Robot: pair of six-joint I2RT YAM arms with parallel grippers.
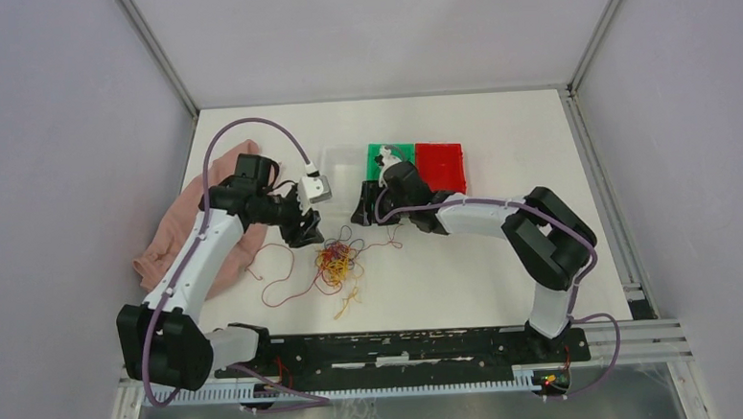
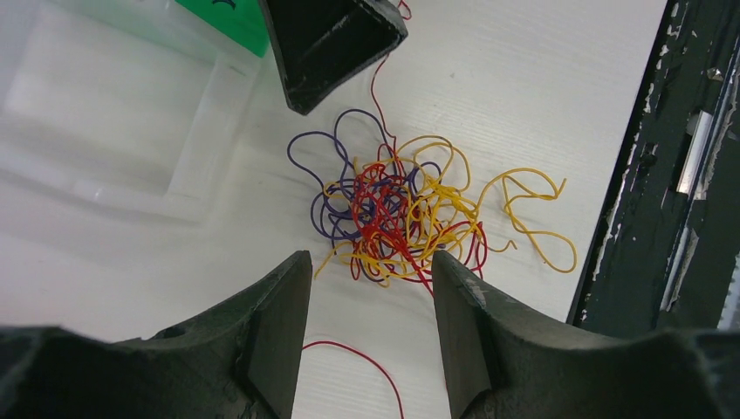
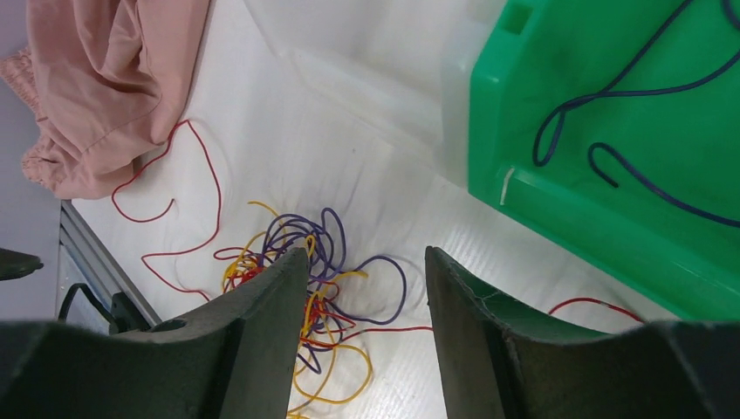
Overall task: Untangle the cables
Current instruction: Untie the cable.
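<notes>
Two robot arms close in on a knot of cables (image 1: 337, 264) lying near the middle of the white desk (image 1: 467, 272), between the arms and in front of a row of sorting bins. The left fingers (image 2: 270, 332) stand moderately apart and empty, aimed down at the knot from just beside it. The right fingers (image 3: 489, 340) are spread about as far and also grip nothing, hanging over the knot's far side, close to the green bin (image 3: 524, 209).

The two arms appear to be placed on opposite sides of the tangle so that each can take a different strand and draw it away from the other.

The knot itself is roundish and has no single long axis, with red, yellow and purple loops crossing every way. Only the strays give it direction. A loose red cable (image 3: 217, 202) wanders off toward the pink cloth (image 3: 105, 87) on the left arm's side. A yellow strand (image 1: 347, 304) trails toward the near edge of the desk, and another red line runs out under the right arm.

Two purple strands (image 3: 611, 92) lie apart from the rest inside the green bin, which suggests colours are being sorted as they come free. The clear bin (image 2: 105, 113) and the red bin (image 1: 440, 166) beside it show no cable that can be made out. Much of the bundle looks knotted, so the job seems far from finished.
</notes>
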